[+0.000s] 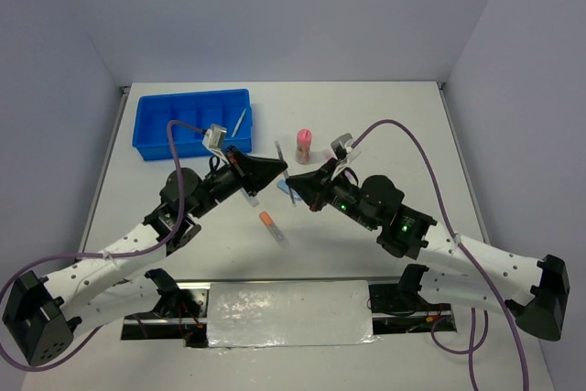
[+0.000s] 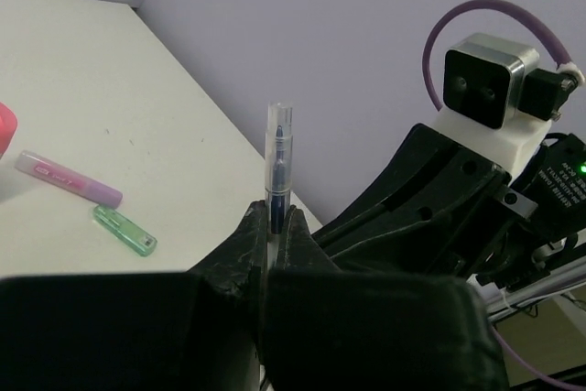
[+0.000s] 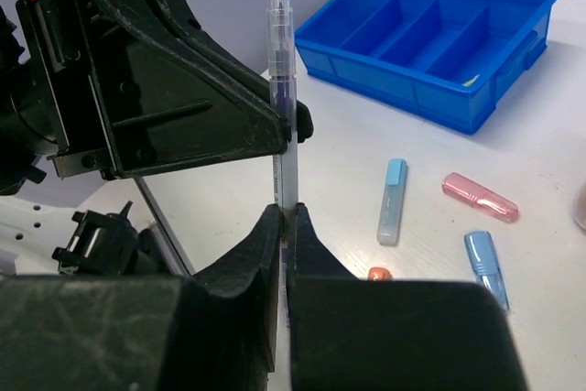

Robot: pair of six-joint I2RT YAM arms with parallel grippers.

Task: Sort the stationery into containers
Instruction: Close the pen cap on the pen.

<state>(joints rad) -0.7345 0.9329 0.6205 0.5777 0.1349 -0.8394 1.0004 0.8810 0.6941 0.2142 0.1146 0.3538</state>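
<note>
White table is sitting between pale lilac walls, tray lying far left. Left gripper is clamping a clear pen above mid-table; right gripper is clamping the same pen, farther from its cap.

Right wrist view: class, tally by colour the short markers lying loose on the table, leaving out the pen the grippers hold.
Blue markers: 2
Pink marker: 1
Orange-tipped marker, partly hidden: 1
Total loose: 4
Held pen, not counted: 1
</note>
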